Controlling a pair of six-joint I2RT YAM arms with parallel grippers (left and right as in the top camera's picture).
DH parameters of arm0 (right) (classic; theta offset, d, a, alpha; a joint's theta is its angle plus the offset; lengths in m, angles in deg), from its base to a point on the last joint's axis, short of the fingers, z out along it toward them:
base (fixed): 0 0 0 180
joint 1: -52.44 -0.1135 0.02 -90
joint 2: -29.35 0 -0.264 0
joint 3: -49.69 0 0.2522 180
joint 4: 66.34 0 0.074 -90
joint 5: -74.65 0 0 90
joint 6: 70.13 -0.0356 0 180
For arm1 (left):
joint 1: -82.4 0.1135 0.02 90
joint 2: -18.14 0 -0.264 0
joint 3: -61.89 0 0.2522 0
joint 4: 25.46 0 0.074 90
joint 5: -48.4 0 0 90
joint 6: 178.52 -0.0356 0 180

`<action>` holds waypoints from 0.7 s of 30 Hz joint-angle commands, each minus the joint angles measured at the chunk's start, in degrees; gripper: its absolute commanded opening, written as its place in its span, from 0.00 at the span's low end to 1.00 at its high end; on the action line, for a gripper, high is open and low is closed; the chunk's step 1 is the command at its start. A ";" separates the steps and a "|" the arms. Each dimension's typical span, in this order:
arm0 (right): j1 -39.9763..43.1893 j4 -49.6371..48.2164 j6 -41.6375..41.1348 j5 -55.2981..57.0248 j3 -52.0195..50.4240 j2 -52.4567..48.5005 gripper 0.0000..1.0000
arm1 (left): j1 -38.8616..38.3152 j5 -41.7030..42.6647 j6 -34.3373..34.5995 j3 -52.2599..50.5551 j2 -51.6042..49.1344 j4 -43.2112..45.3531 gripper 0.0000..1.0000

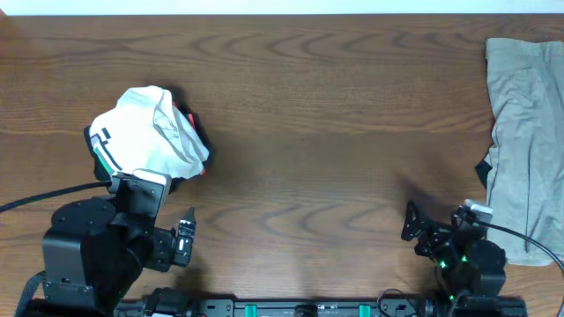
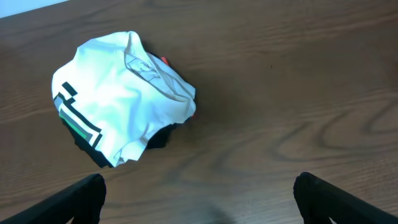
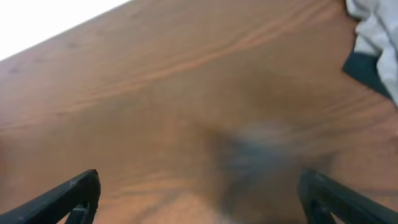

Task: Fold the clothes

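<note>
The white T-shirt (image 1: pixel 148 132) sits bunched in a loose heap on the left half of the surface (image 1: pixel 335 114), with its dark-green stripe marks showing on the side nearest the left arm. Black shorts (image 1: pixel 196 132) poke out from under it, mostly at the right edge of the heap, and a speck of red shows there too (the rest of them is hidden by the shirt). From the left wrist the same heap fills the upper left: T-shirt (image 2: pixel 121 96) on top, shorts (image 2: pixel 158 137) as a dark edge beneath.

The left fingers (image 2: pixel 74 202) stand spread as wide as they go, with nothing between them. They hang high above the table, well clear of the heap, bare wood showing in the gap.

Over on the far right, the khaki garment (image 1: pixel 529 132) lies spread in a long, rumpled strip running down the right edge of the surface. A small dark patch juts out from its left side; what that is, I cannot tell.

The right fingers (image 3: pixel 68 199) are also wide apart and hold nothing. They are over bare wood, just left of the khaki garment (image 3: pixel 376 37), which only clips the top right corner of that wrist view (blurred there).
</note>
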 commanded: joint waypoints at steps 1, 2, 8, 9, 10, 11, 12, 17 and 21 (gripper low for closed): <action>-0.28 0.00 1.09 0.76 -2.89 0.61 0.99 | -0.11 -0.46 0.33 0.46 0.02 -0.07 0.98; -0.28 0.39 1.11 1.03 -3.34 0.61 0.99 | -0.11 -0.46 0.33 0.46 0.02 -0.07 0.98; -0.31 0.52 1.07 1.20 -3.23 0.55 0.99 | -0.11 -0.44 0.33 0.46 0.02 -0.07 0.98; -0.31 0.50 1.09 1.20 -3.23 0.55 0.99 | -0.11 -0.46 0.33 0.46 0.02 -0.07 0.98; -0.31 0.50 1.09 1.20 -3.23 0.55 0.99 | -0.11 -0.46 0.33 0.46 0.02 -0.07 0.98; -0.31 0.52 1.09 1.20 -3.23 0.55 0.99 | -0.11 -0.44 0.33 0.46 0.02 -0.07 0.98; -0.31 0.50 1.09 1.20 -3.23 0.55 0.99 | -0.11 -0.46 0.33 0.46 0.02 -0.07 0.98; -0.31 0.50 1.09 1.20 -3.23 0.55 0.99 | -0.11 -0.46 0.33 0.46 0.02 -0.07 0.98; -0.31 0.52 1.09 1.20 -3.23 0.55 0.99 | -0.11 -0.46 0.33 0.46 0.02 -0.07 0.98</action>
